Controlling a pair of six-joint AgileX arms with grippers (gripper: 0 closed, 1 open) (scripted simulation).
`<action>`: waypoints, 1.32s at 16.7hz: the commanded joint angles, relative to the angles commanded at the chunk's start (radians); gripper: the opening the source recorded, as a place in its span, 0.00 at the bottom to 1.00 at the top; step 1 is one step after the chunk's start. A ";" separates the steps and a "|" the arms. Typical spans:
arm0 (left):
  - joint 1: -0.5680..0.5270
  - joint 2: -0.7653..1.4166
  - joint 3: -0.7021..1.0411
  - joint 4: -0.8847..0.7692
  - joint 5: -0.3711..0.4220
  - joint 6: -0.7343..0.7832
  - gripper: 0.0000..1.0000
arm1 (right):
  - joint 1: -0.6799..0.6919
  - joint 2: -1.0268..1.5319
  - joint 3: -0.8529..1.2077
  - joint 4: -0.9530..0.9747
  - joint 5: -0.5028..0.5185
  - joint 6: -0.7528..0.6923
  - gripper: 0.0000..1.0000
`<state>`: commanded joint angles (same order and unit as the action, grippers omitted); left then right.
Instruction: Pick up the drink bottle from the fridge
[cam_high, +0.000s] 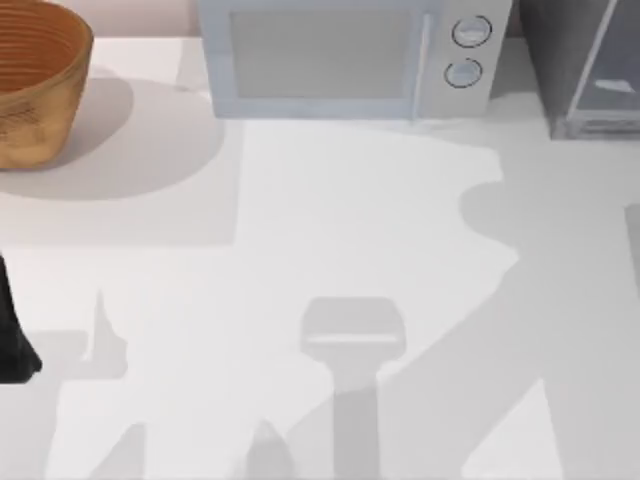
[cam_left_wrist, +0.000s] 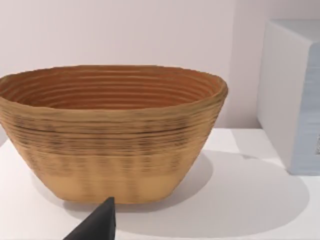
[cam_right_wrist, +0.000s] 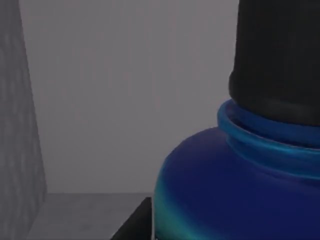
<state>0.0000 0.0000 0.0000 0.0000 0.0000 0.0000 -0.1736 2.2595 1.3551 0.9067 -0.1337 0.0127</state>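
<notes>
Right up against the right wrist camera stands the drink bottle (cam_right_wrist: 235, 190), its deep blue shoulder bulging under a raised blue neck ring and a round black cap (cam_right_wrist: 280, 55), a streak of cyan showing low on the body. It sits inside the fridge (cam_high: 585, 70), whose dark grey walls and floor surround it; from above, that cabinet stands at the surface's far right corner with its glass door swung out. A dark edge, probably a finger of the right pincer (cam_right_wrist: 132, 225), juts in just beside the bottle's shoulder, but I cannot tell whether the pincer is spread or pinching the bottle. The bottle looks small, rigid and smooth, likely light and somewhat slippery, so the straight body below the shoulder seems the safest place to take hold; the sloping shoulder would squeeze out of a grip. The left arm (cam_high: 15, 335) waits at the surface's left edge, one dark fingertip (cam_left_wrist: 97, 225) facing the woven basket (cam_left_wrist: 112, 132), its pincer's state unclear. The microwave (cam_high: 345, 55) stands between basket and fridge.
</notes>
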 joint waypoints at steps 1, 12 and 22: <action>0.000 0.000 0.000 0.000 0.000 0.000 1.00 | 0.000 -0.012 0.003 -0.013 0.000 0.001 0.00; 0.000 0.000 0.000 0.000 0.000 0.000 1.00 | -0.019 -0.138 -0.219 0.077 -0.018 0.002 0.00; 0.000 0.000 0.000 0.000 0.000 0.000 1.00 | -0.039 -0.291 -0.483 0.191 -0.044 0.005 0.00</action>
<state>0.0000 0.0000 0.0000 0.0000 0.0000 0.0000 -0.2125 1.9687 0.8721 1.0981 -0.1774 0.0175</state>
